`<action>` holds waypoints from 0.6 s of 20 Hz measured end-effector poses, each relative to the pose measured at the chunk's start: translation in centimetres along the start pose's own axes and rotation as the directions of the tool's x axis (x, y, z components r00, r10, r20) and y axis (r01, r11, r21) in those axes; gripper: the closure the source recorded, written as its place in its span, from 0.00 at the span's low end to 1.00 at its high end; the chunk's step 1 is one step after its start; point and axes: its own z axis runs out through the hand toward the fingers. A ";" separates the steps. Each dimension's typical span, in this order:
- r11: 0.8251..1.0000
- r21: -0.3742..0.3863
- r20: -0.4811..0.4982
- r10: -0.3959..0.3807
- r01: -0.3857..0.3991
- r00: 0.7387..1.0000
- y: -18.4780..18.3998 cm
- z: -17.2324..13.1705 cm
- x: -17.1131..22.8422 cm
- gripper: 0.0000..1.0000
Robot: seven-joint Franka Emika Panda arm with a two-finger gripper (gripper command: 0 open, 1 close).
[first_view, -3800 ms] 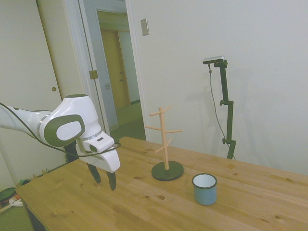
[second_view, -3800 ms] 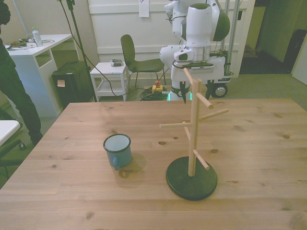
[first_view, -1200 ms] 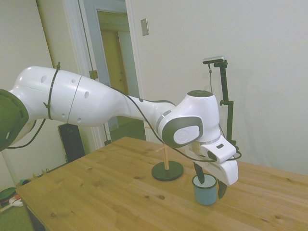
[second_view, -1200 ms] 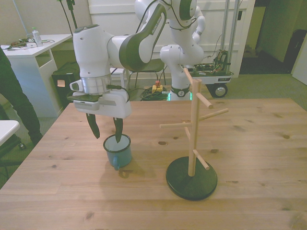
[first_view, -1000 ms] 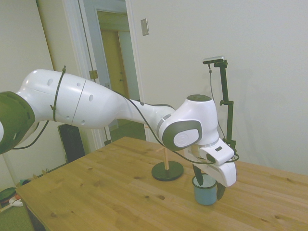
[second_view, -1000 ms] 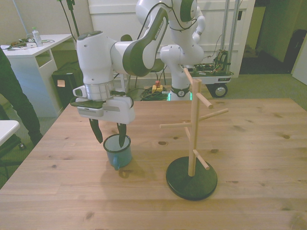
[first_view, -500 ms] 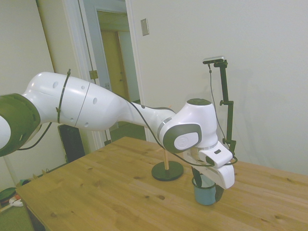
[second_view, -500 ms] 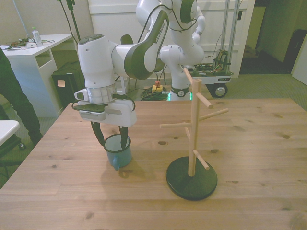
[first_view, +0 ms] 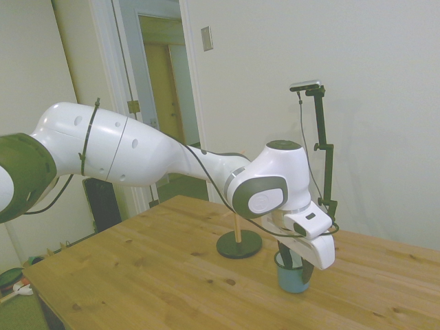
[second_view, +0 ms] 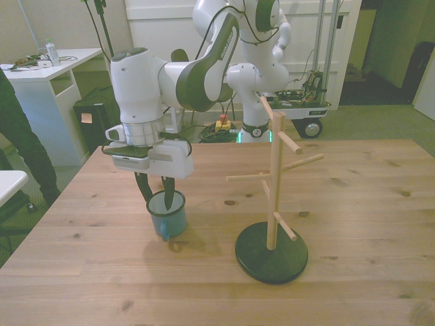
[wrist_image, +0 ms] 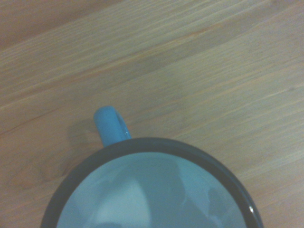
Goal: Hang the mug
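Arm: reaches out, wrist bent down over the mug [second_view: 166,213].
Hand [second_view: 156,191]: pointing down, fingers narrowed across mug's rim, one inside; grip unconfirmed.
Mug: upright on worktop [second_view: 353,204], beside rack [second_view: 273,190].

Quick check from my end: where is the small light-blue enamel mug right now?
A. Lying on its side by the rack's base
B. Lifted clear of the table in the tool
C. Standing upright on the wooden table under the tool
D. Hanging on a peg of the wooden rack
C: the small light-blue enamel mug stands upright on the wooden table, with the tool down at its rim and the wooden rack bare.
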 end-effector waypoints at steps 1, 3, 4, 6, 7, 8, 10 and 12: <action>1.000 0.000 -0.001 -0.001 0.001 1.000 0.0 -0.1 0.0 1.00; 1.000 -0.001 -0.003 -0.002 0.002 1.000 0.0 -0.1 0.0 1.00; 1.000 -0.001 -0.004 -0.003 0.003 1.000 0.0 -0.2 0.0 1.00; 1.000 -0.001 -0.006 -0.006 0.006 1.000 -0.1 -0.3 0.0 1.00; 1.000 -0.001 -0.008 -0.009 0.009 1.000 -0.2 -0.4 -0.1 1.00; 1.000 -0.001 -0.009 -0.012 0.012 1.000 -0.3 -0.5 -0.2 1.00; 1.000 0.000 -0.010 -0.018 0.018 1.000 -0.6 -0.5 -0.4 1.00; 1.000 0.000 -0.012 -0.023 0.023 1.000 -0.8 -0.6 -0.5 1.00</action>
